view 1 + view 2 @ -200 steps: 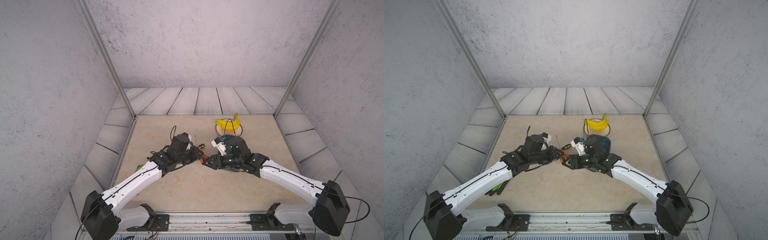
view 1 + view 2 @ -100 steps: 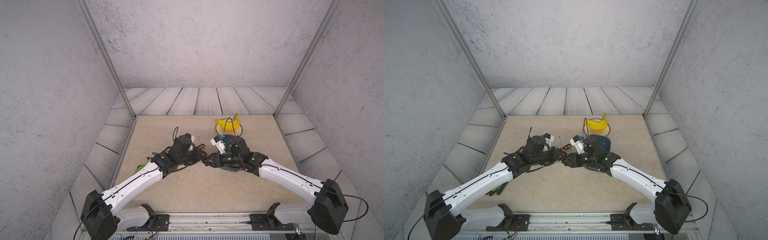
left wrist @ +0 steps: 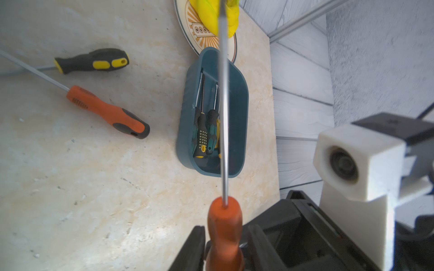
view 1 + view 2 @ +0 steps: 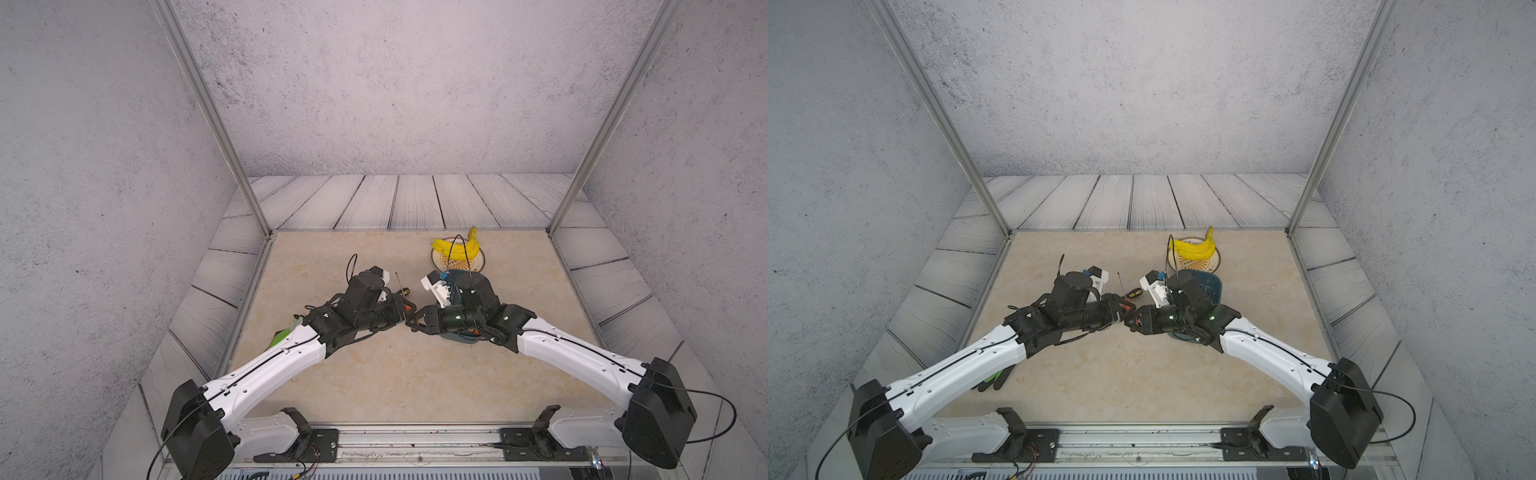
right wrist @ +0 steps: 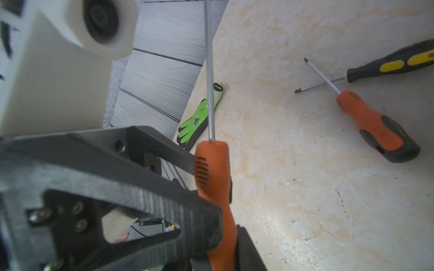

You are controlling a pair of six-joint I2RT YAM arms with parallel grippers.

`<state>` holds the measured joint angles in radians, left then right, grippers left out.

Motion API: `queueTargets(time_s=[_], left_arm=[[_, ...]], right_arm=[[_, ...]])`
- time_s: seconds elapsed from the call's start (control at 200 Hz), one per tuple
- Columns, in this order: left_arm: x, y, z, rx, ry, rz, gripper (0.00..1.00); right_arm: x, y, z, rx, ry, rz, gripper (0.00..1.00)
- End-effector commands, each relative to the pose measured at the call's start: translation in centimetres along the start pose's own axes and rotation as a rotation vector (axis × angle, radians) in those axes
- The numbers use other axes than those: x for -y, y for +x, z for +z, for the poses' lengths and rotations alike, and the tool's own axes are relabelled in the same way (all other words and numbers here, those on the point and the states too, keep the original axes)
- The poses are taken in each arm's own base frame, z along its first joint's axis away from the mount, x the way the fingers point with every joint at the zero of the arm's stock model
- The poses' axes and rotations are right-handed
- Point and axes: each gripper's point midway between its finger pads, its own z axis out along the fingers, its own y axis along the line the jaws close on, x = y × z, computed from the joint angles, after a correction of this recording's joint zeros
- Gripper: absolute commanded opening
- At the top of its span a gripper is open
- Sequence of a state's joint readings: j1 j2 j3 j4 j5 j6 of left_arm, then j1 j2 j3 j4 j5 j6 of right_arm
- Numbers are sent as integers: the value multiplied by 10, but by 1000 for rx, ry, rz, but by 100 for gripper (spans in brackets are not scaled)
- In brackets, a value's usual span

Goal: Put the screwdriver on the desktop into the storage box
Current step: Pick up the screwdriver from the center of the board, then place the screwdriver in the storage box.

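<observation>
An orange-handled screwdriver (image 3: pixel 224 225) (image 5: pixel 212 169) hangs above the desktop (image 4: pixel 374 374) between both grippers, which meet tip to tip. My right gripper (image 5: pixel 225 246) (image 4: pixel 415 322) is shut on its handle. My left gripper (image 3: pixel 225 234) (image 4: pixel 401 316) is open, with a gap on each side of the handle. The teal storage box (image 3: pixel 244 93) (image 4: pixel 1212 286) lies under my right arm and holds several screwdrivers (image 3: pixel 203 131). On the desktop lie an orange-and-black screwdriver (image 3: pixel 108 112) (image 5: pixel 375 126) and a black-and-yellow one (image 3: pixel 94 61) (image 5: pixel 394 63), shafts crossed.
Behind the box, a round patterned plate (image 4: pixel 478 264) carries bananas (image 4: pixel 457 249). A green work glove (image 4: pixel 994 376) (image 5: pixel 195 122) lies at the desktop's left edge, under my left arm. Grey plank panels and metal posts ring the desktop.
The two grippers have stayed together. My right jaws have closed on the orange handle, and my left jaws, shut on it before, have come apart.
</observation>
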<state>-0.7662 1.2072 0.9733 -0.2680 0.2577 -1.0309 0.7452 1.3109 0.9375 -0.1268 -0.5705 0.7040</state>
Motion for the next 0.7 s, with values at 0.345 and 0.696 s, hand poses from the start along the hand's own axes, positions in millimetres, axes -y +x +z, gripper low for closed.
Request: queueTargets(time_s=[0.345,0.696], left_arm=[[5,-19,-26,107,-36,65,72],[2,-22,-37,122,-73,82,73]], right_arm=[[6,6,-11,21,47,-13,8],[16,8,-21,44,107,-11,8]])
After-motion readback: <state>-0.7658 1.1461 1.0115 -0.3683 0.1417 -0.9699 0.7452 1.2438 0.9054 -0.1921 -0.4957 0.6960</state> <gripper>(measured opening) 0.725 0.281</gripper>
